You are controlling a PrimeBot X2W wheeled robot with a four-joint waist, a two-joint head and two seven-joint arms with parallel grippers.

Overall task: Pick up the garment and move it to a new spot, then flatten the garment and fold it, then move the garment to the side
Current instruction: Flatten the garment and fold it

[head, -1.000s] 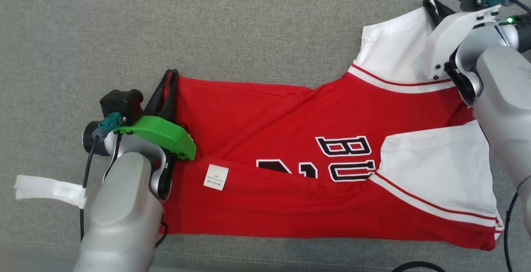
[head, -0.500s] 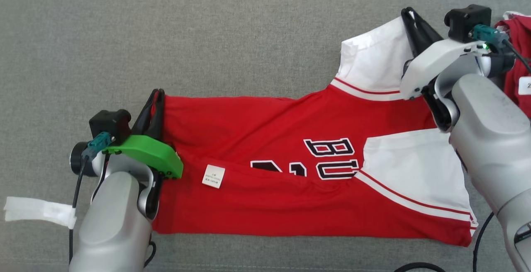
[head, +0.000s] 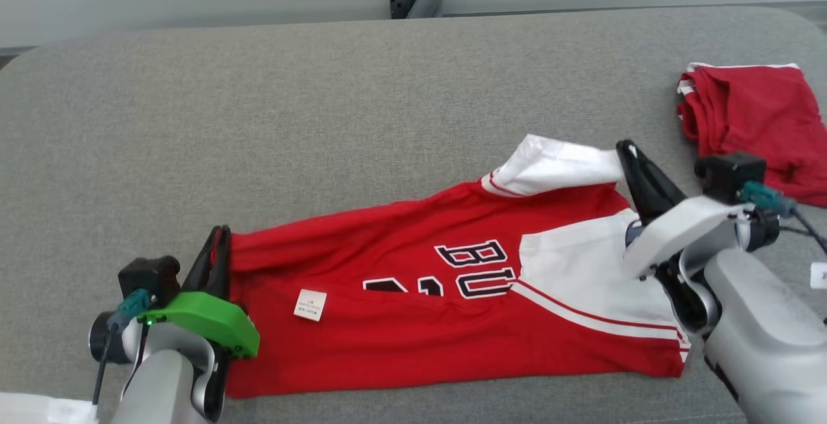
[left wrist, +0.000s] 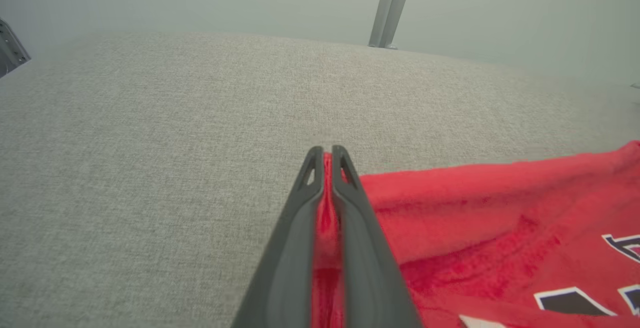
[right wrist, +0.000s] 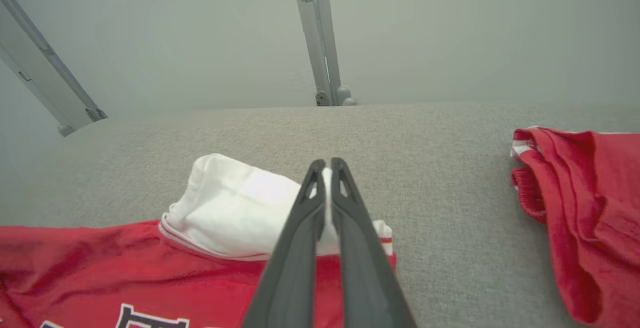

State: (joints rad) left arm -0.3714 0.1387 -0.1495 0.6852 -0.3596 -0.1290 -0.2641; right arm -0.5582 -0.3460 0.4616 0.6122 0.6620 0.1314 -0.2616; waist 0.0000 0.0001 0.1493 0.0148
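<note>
The red garment (head: 400, 327) lay in the lower middle of the head view. The left wrist view showed the left gripper (left wrist: 325, 152) pinching its red edge. The right wrist view showed the right gripper (right wrist: 325, 164) pinching the white sleeve (right wrist: 230, 203), perhaps slightly lifted.

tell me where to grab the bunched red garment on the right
Probably its rolled, white-striped edge, from above on the side facing the jersey: the bunched red garment looks thickest there, giving a fold to pinch, and the rest lies flat on the grey cushion. The right gripper, nearest, is shut on the jersey's white sleeve.
</note>
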